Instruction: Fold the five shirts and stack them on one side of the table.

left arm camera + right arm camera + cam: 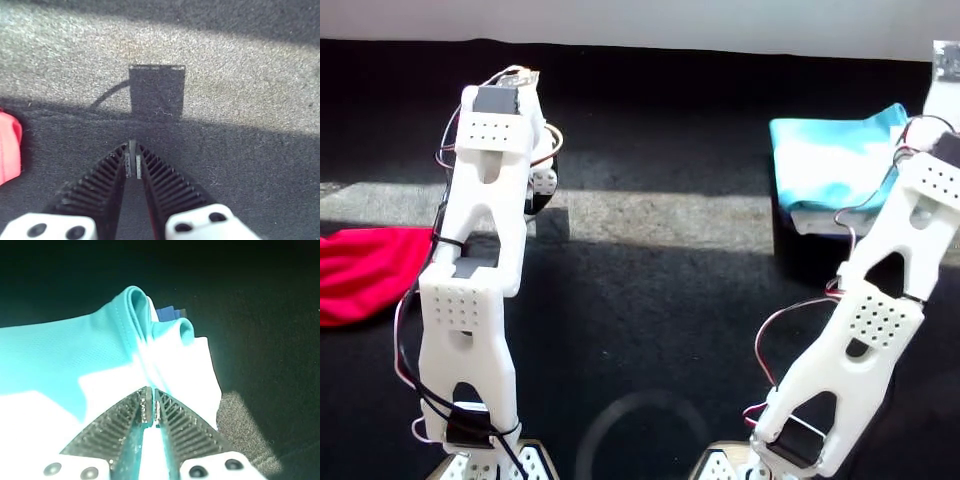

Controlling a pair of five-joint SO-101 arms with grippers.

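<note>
A crumpled red shirt (365,270) lies at the table's left edge; its edge also shows in the left wrist view (7,147). My left gripper (132,164) hangs shut and empty over the black table cover, just right of the red shirt. A folded turquoise-and-white shirt (835,160) tops a stack at the back right. My right gripper (151,407) is shut on a raised fold of this shirt. A dark blue layer (167,314) peeks out from under it.
The black table cover (650,320) has a bright sunlit band (660,215) running across its middle. The left arm (480,250) stands over the left half and the right arm (880,310) over the right front. A pale wall borders the far edge.
</note>
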